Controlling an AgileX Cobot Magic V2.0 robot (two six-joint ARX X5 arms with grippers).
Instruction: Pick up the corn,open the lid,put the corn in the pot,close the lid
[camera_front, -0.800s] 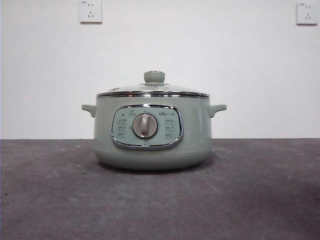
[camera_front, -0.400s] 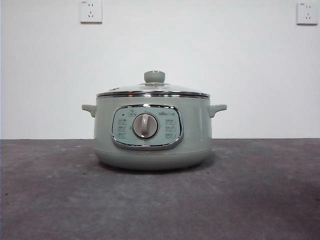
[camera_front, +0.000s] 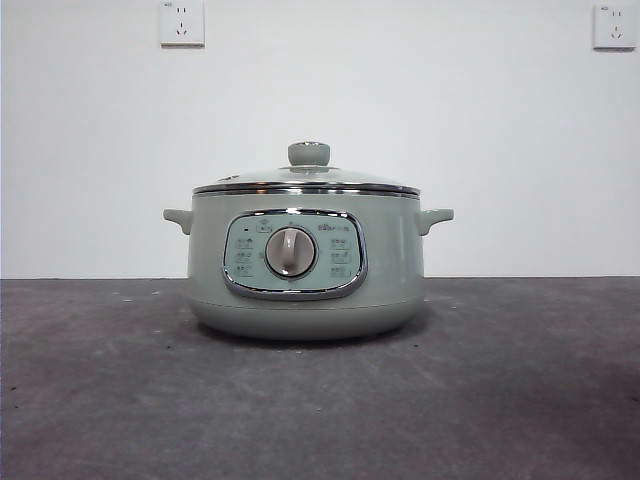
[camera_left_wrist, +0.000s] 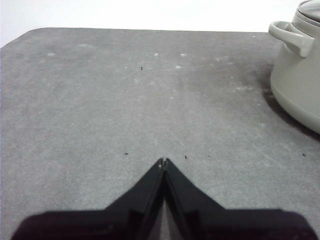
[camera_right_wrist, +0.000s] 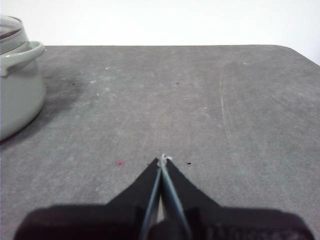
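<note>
Left gripper (camera_left_wrist: 163, 161) pinched closed over bare table (camera_left_wrist: 125, 100), right gripper (camera_right_wrist: 163, 160) likewise, lid (camera_front: 306, 180) seated on pot (camera_front: 305, 260)

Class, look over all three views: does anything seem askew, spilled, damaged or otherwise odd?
Nothing looks damaged or spilled. The lid sits level on the pot. One oddity: no corn shows in any view. Both tools, left and right, are shut, empty.
</note>
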